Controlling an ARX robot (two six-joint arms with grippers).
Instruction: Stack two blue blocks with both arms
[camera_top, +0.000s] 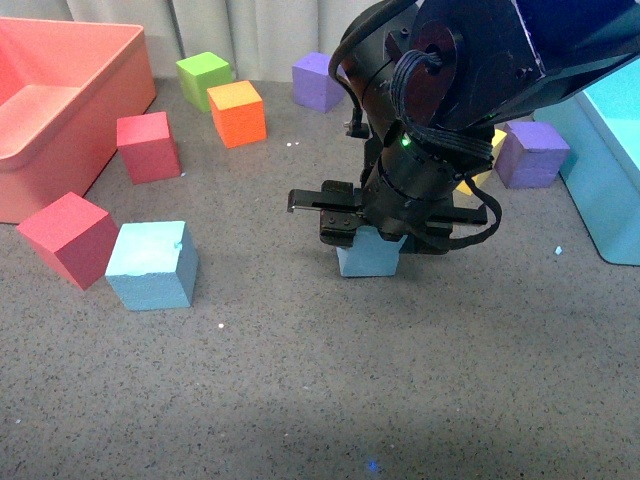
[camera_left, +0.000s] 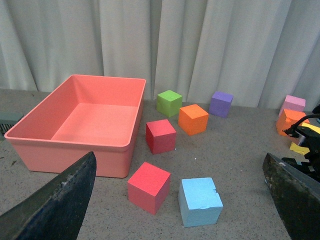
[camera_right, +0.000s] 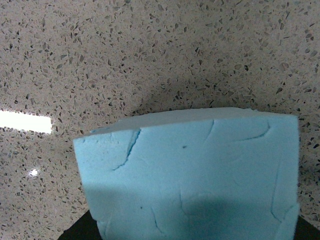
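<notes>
The first blue block (camera_top: 368, 258) sits near the middle of the bench (camera_top: 300, 390), right under my right gripper (camera_top: 385, 232), whose black body covers the block's top in the front view. The lower middle of my right wrist camera's view is filled by one cracked blue face of it, with speckled bench surface beyond. Its fingers are mostly hidden from me, so I cannot tell whether that gripper has closed on the block or only straddles it. My right arm (camera_top: 470, 70) comes down to it from the far right corner. The second blue block (camera_top: 152, 265) stands on the bench toward the left edge, well apart from the first, with a chipped top corner. My left gripper (camera_left: 178, 162) hangs above the near edge with its two dark fingers (camera_left: 60, 200) spread wide and nothing between them. A red cube (camera_top: 68, 238) lies just beside the second blue block on its left-edge side, and another red cube (camera_top: 148, 147) lies further toward the far edge. Beyond that are an orange cube (camera_top: 237, 112), a green cube (camera_top: 204, 79) and a purple cube (camera_top: 318, 82) near the far edge. A salmon-pink bin (camera_top: 110, 95) fills the far left corner. Toward the right edge are a second purple cube (camera_top: 532, 153) and a light-blue bin (camera_top: 600, 190).
</notes>
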